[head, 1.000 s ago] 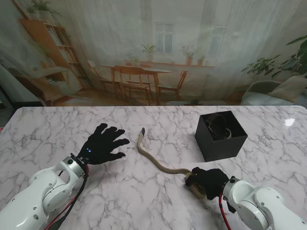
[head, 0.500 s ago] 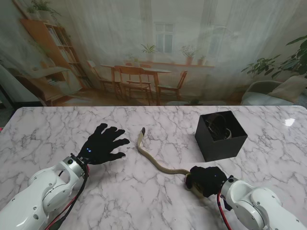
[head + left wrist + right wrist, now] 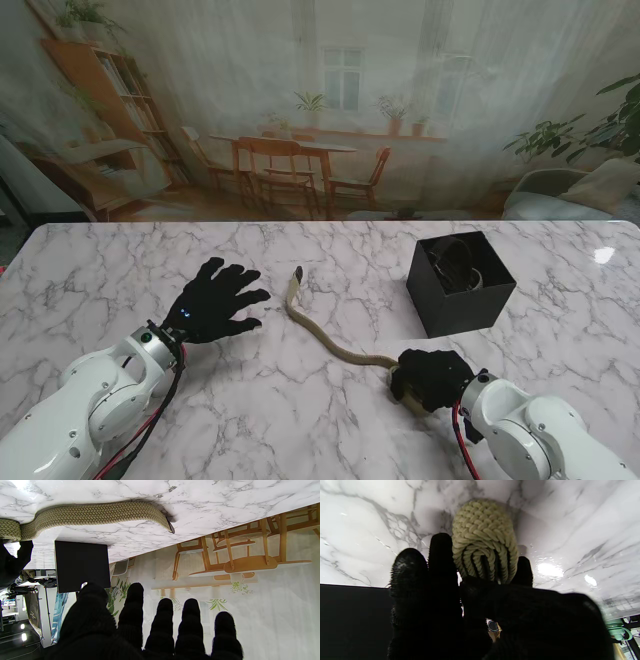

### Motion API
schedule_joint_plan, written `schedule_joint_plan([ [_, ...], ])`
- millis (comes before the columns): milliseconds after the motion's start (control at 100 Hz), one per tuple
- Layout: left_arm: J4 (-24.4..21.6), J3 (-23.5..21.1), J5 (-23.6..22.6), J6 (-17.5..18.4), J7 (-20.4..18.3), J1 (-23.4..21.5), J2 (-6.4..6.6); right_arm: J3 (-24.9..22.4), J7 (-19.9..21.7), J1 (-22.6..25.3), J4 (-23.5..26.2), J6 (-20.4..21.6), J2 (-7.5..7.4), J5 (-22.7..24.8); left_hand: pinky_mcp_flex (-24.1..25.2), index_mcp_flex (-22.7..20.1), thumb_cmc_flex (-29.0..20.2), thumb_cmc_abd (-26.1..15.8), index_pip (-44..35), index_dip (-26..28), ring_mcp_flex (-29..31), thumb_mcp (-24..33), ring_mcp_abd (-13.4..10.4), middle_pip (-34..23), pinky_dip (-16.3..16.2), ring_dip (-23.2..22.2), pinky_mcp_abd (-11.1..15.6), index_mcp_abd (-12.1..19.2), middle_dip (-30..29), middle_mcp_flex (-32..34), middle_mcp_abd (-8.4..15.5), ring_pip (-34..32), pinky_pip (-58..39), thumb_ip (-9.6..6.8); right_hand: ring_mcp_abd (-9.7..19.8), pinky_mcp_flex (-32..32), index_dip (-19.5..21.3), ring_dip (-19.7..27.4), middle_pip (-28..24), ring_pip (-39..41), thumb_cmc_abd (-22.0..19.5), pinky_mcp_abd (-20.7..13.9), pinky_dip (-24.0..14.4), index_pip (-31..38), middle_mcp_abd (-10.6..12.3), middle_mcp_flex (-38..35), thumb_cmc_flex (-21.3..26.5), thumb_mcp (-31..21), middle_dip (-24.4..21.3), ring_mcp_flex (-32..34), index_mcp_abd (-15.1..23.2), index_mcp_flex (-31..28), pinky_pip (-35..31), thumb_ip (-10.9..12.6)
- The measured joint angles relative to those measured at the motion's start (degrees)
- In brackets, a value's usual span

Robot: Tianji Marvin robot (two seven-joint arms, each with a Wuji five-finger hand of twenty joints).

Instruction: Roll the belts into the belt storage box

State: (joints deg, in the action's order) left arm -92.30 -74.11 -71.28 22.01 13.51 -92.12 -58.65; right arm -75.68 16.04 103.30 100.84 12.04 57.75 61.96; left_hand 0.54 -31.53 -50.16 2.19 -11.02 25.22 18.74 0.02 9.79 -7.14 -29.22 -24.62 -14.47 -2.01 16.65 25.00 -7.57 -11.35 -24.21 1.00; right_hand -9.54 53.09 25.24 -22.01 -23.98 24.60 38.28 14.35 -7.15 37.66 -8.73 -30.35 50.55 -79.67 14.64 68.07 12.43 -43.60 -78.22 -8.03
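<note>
Two black-gloved robot hands at a white marble table [image 3: 120,260], with a woven belt partly rolled.

The right hand [image 3: 432,377] has its fingers [image 3: 441,555] curled around the rolled end of a tan braided fabric belt [image 3: 325,338], gripping the coil against the tabletop. From that hand the loose belt snakes away toward the left hand [image 3: 215,300], which hovers above the table with fingers spread, holding nothing, the belt's dark tip just beside it. A square black belt storage box [image 3: 460,283], already holding something dark and coiled, stands just beyond the right hand.
</note>
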Motion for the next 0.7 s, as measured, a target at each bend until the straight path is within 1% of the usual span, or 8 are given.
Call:
schedule_joint_plan([
  [80, 0.00, 0.00, -0.03, 0.01, 0.02, 0.00, 0.00, 0.24, -0.31, 0.03, -0.03, -0.91, 0.07, -0.46, 0.00, 0.00, 0.00, 0.00, 0.00, 0.00, 0.00, 0.00, 0.00, 0.00, 0.00, 0.00, 0.00, 0.00, 0.00, 0.00, 0.00, 0.00, 0.00, 0.00, -0.70, 1.62, -0.61, 0.49, 0.93, 0.13, -2.96, 0.52, -7.64, 0.00, -0.13, -0.95, 0.01, 0.10, -0.11, 0.17, 0.90, -0.52, 0.72, 1.45],
  [150, 0.00, 0.00, -0.05, 0.03, 0.03, -0.01, 0.00, 0.51, -1.67, 0.05, -0.36, -1.16, 0.13, 0.18, 0.00, 0.00, 0.00, 0.00, 0.00, 0.00, 0.00, 0.00, 0.00, 0.00, 0.00, 0.00, 0.00, 0.00, 0.00, 0.00, 0.00, 0.00, 0.00, 0.00, -0.58, 3.02, -0.84, 0.56, 1.15, 0.84, -2.96, 0.53, -10.22, -0.98, 0.73, -2.09, 0.01, 0.31, -0.46, 0.52, 4.73, 2.05, 0.54, 1.45],
  [210, 0.00, 0.00, -0.05, 0.05, 0.03, -0.01, 0.01, 0.71, -3.69, 0.08, -0.86, -1.09, 0.17, 2.07, 0.00, 0.00, 0.00, 0.00, 0.00, 0.00, 0.00, 0.00, 0.00, 0.00, 0.00, 0.00, 0.00, 0.00, 0.00, 0.00, 0.00, 0.00, 0.00, 0.00, 0.77, 4.44, -3.84, 0.00, 1.81, 2.56, -2.99, -0.24, -12.23, -0.08, 2.81, -4.16, 0.00, 0.32, -0.73, 1.99, 8.84, 6.46, -0.27, 1.98],
  [280, 0.00, 0.00, -0.06, 0.07, 0.03, -0.01, 0.01, 0.92, -5.27, 0.07, -1.43, -0.98, 0.22, 3.62, 0.00, 0.00, 0.00, 0.00, 0.00, 0.00, 0.00, 0.00, 0.00, 0.00, 0.00, 0.00, 0.00, 0.00, 0.00, 0.00, 0.00, 0.00, 0.00, 0.00, 1.55, 5.60, -5.75, -1.51, 2.87, 4.95, -2.99, -0.89, -13.67, 1.24, 4.40, -5.87, -0.65, 0.32, -0.78, 3.34, 11.57, 9.78, -2.10, 2.01],
  [380, 0.00, 0.01, -0.07, 0.10, 0.03, -0.01, 0.01, 1.37, -6.53, -0.10, -2.08, -0.96, 0.22, 4.52, 0.00, 0.00, 0.00, 0.00, 0.00, 0.00, 0.00, 0.00, 0.00, 0.00, 0.00, 0.00, 0.00, 0.00, 0.00, 0.00, 0.00, 0.00, 0.00, 0.00, 2.59, 7.11, -7.12, -5.01, 3.41, 12.45, -3.08, -2.22, -16.48, 2.39, 4.40, -8.77, -1.75, 0.62, -0.80, 4.55, 13.13, 11.88, -6.79, 2.74],
  [490, 0.00, 0.09, -0.09, 0.15, 0.02, 0.01, 0.03, 1.90, -7.29, -0.34, -2.56, -1.06, 0.22, 5.32, 0.00, 0.00, 0.00, 0.00, 0.00, 0.00, 0.00, 0.00, 0.00, 0.00, 0.00, 0.00, 0.00, 0.00, 0.00, 0.00, 0.00, 0.00, 0.00, 0.00, 2.97, 8.01, -7.26, -6.12, 3.70, 19.20, -3.11, -2.68, -17.98, 2.68, 4.12, -12.38, -1.75, 1.47, -0.80, 5.21, 13.66, 14.08, -10.13, 3.25],
  [650, 0.02, 0.13, -0.11, 0.23, -0.01, 0.04, 0.03, 2.75, -10.20, -0.80, -3.59, -1.06, 0.21, 8.34, 0.00, 0.00, 0.00, 0.00, 0.00, 0.00, 0.00, 0.00, 0.00, 0.00, 0.00, 0.00, 0.00, 0.00, 0.00, 0.00, 0.00, 0.01, 0.00, 0.00, 3.56, 8.41, -7.29, -6.58, 3.70, 22.31, -3.32, -3.09, -18.11, 3.10, 3.85, -15.16, -3.04, 3.81, -0.80, 5.45, 14.24, 14.10, -11.56, 3.91],
  [700, 0.02, 0.14, -0.11, 0.25, -0.02, 0.04, 0.03, 2.86, -10.17, -0.93, -3.69, -1.13, 0.20, 8.29, 0.00, 0.00, 0.00, 0.00, 0.00, 0.00, 0.00, 0.00, 0.00, 0.00, 0.00, 0.00, 0.00, 0.00, 0.00, 0.00, 0.00, 0.01, 0.00, 0.00, 4.74, 8.44, -7.59, -6.60, 3.70, 22.33, -3.34, -4.16, -18.11, 3.11, 3.84, -15.74, -3.99, 6.95, -1.52, 5.45, 14.24, 14.19, -11.57, 4.05],
])
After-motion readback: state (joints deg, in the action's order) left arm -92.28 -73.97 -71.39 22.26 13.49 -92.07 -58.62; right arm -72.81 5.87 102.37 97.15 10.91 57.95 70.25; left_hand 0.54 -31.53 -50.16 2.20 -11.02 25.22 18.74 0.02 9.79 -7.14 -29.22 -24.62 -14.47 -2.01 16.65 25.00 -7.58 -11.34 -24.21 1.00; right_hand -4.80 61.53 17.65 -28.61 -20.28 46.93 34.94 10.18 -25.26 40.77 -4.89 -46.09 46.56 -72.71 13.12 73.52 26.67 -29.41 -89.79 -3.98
